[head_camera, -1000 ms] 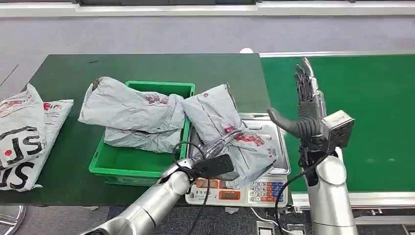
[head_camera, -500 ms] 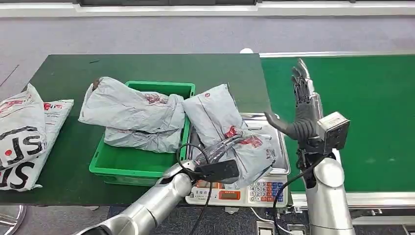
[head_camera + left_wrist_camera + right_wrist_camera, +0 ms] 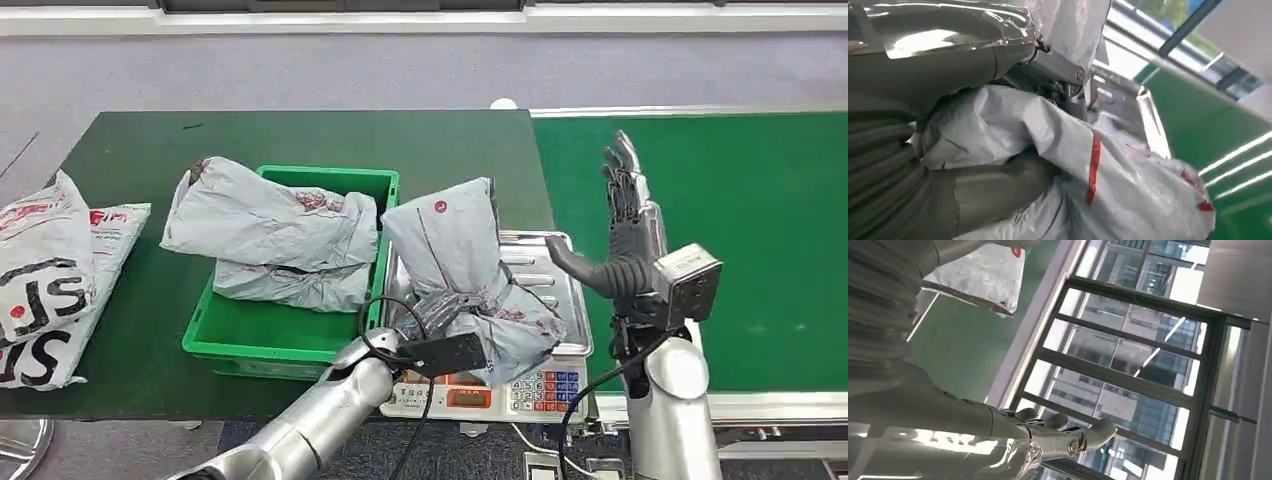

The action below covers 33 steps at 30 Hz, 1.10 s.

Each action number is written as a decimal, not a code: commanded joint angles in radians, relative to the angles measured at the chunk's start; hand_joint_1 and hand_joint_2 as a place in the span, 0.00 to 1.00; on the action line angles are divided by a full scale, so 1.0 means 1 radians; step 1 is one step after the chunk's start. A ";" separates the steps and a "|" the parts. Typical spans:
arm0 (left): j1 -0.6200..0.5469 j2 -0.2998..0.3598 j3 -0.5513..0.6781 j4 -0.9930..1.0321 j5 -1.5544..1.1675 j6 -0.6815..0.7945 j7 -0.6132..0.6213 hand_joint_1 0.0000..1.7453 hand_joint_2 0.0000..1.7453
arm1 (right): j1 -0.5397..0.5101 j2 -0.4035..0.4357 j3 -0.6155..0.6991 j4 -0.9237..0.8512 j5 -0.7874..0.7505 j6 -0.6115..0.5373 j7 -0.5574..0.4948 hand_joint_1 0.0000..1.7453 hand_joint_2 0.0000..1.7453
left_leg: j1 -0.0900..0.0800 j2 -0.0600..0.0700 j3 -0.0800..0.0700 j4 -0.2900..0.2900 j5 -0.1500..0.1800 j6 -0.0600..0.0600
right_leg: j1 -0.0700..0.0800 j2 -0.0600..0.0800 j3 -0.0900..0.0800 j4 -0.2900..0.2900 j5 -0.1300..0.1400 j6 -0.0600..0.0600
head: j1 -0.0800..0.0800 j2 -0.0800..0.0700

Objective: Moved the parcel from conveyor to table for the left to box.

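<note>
At the far left of the desk (image 3: pixel 150 150), grey mail bags (image 3: pixel 45 280) with black lettering are laid flat near the edge. Next to them a green bin (image 3: pixel 290 335) is seen with two grey bags (image 3: pixel 270 235) draped across it.

The left arm is brought up from below at a slant, and the left hand (image 3: pixel 440 315) is closed around the lower part of the parcel (image 3: pixel 455 250), a crumpled grey bag with red print. The parcel is gripped and tilted upward, its upper end raised above the scale (image 3: pixel 545 285), its lower end bunched in the fingers (image 3: pixel 998 185) just over the metal tray. A black cable is looped beside the wrist. In the left wrist view the thumb and darker fingers are shown wrapped into the folds of the parcel, with a red stripe on the plastic and the shiny tray rim behind it; this grip is partly hidden from the head camera by the bag itself.

To the right, the right arm is held upright beside the scale, the right hand (image 3: pixel 620 225) raised with fingers straight and spread, the thumb stuck out toward the parcel, nothing held. It stands at the edge of the green conveyor (image 3: pixel 760 220). In the right wrist view a window frame and buildings are seen beyond the fingertips, and the parcel's top corner.
</note>
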 commanded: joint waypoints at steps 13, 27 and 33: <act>0.019 0.040 0.084 -0.055 0.024 0.019 -0.021 1.00 1.00 | -0.018 0.019 -0.043 0.025 0.003 0.008 -0.002 0.00 1.00 | 0.001 0.003 0.003 -0.002 -0.001 0.000 | 0.001 0.002 0.003 -0.002 0.000 -0.001 | 0.000 0.000; 0.244 0.127 0.084 -0.940 0.313 0.647 -0.379 1.00 1.00 | -0.135 -0.034 0.013 0.142 -0.073 -0.040 -0.010 0.00 1.00 | 0.001 0.007 0.002 -0.001 -0.002 -0.001 | 0.002 0.006 0.000 -0.001 0.000 -0.002 | 0.000 0.000; 0.278 0.144 0.091 -1.083 0.410 0.647 -0.379 1.00 1.00 | -0.144 -0.053 0.033 0.184 -0.087 -0.058 -0.027 0.00 1.00 | 0.001 0.005 0.002 -0.001 -0.001 0.000 | 0.001 0.004 0.001 -0.002 0.000 -0.001 | 0.000 0.000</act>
